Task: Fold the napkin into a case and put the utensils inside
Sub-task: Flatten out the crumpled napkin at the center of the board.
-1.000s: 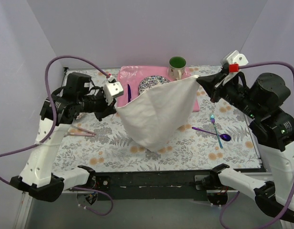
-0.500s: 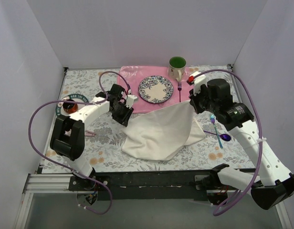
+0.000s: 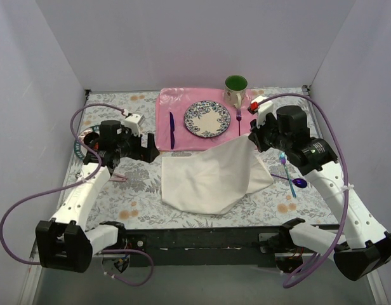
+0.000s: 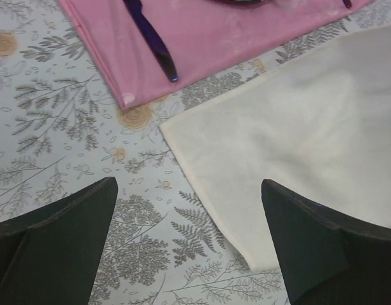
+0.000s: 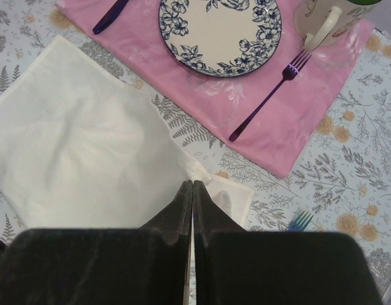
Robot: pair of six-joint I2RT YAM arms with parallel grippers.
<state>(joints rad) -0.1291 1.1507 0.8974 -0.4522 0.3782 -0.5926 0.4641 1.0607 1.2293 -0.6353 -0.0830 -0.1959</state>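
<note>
A flower-printed table [image 3: 119, 190] fills the white-walled booth. On it, just in front of the pink placemat [image 3: 183, 124], lies the napkin [image 3: 208, 181]. It looks soft, light and limp, likely to sag wherever unsupported, so corners are the places to pinch. The right gripper [image 3: 249, 135] is clamped on its far-right corner, lifting it. The left gripper [image 4: 189, 190] gapes wide and empty at the left corner.

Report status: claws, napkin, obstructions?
Left claw open, off the napkin. Right claw shut on a napkin corner. Napkin folded roughly in half, not yet laid flat. Spoon and fork close by its edge.
</note>
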